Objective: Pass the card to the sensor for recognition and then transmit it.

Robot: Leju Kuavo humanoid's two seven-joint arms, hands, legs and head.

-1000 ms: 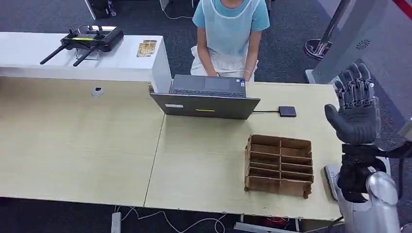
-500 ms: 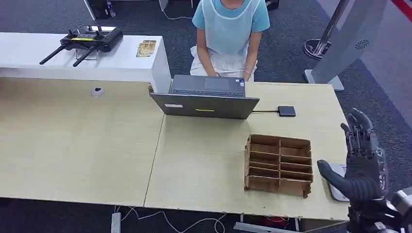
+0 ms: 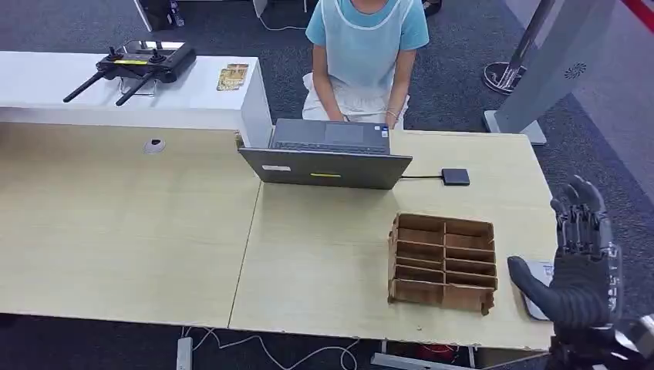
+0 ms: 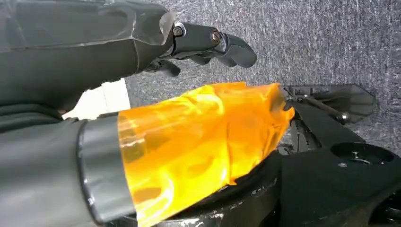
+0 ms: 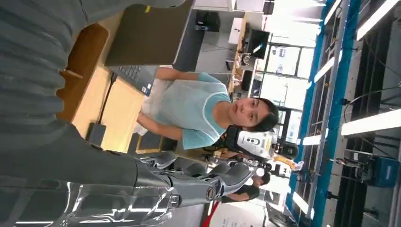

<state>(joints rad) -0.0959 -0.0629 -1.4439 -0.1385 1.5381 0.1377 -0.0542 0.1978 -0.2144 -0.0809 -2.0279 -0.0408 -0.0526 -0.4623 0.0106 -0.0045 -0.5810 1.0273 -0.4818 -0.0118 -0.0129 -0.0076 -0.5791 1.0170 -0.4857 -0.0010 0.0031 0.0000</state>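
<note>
Head view, near to far. My right hand (image 3: 578, 270) stands upright at the table's (image 3: 324, 262) near right corner, palm turned toward the tabletop. Its fingers (image 3: 580, 212) are held straight and slightly apart, the thumb juts sideways toward the tray, and nothing is held. Just under that thumb, at the table's right edge, lies a pale flat piece (image 3: 534, 307), partly hidden by my hand. It looks like the card, though I cannot tell for certain.

Just beside it, further in on the table, sits a brown cardboard divider tray (image 3: 443, 262) with two columns of narrow slots. Beyond the tray an open laptop (image 3: 328, 166) shows its lid back to me. To the laptop's right a small black sensor pad (image 3: 455, 176) lies flat on the table, joined to the laptop by a thin cable. A person (image 3: 366, 46) in a light blue top sits behind the laptop. Far left, a white counter (image 3: 46, 85) bears a black remote controller (image 3: 135, 65) with antennas.

Left wrist view: my left hand (image 4: 118, 56) hangs above grey carpet, its dark fingers (image 4: 213, 40) loosely bent, beside a thick cylindrical part wrapped in orange film. It holds nothing.
</note>
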